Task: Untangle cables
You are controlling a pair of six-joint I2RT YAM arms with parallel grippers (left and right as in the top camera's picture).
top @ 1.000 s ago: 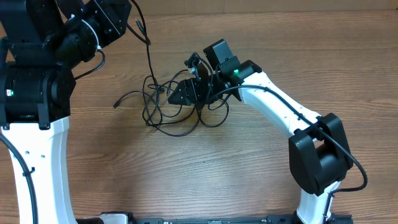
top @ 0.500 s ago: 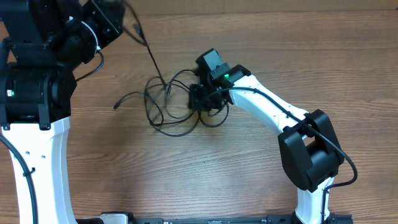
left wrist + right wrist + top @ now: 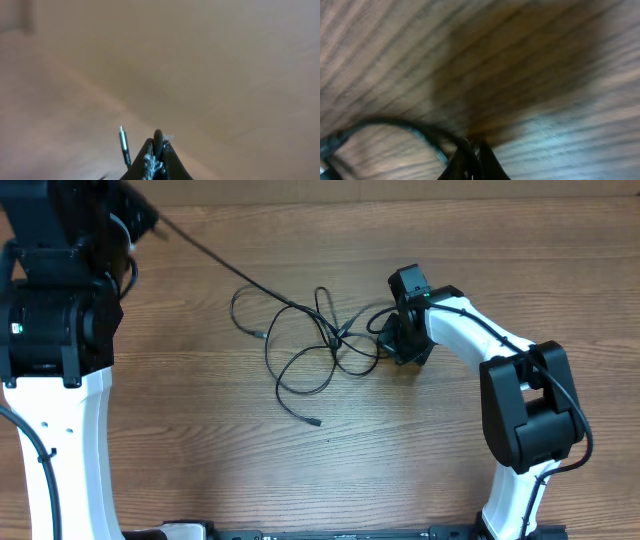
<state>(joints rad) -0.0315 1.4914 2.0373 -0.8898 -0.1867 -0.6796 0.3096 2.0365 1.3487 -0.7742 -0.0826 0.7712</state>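
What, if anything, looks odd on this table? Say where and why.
The cables lie tangled mid-table, loops crossing. One strand runs taut up to the shut left gripper; the right gripper pinches the tangle's right side.

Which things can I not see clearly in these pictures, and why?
1. Left wrist view: motion blur; what the shut left gripper pinches beside the silver plug is unclear.
2. Right wrist view: blur; which of the cables the shut right gripper holds is unclear.
3. Overhead: dark arm bodies hide both grippers' fingertips; the crossings in the tangle are too thin to follow.
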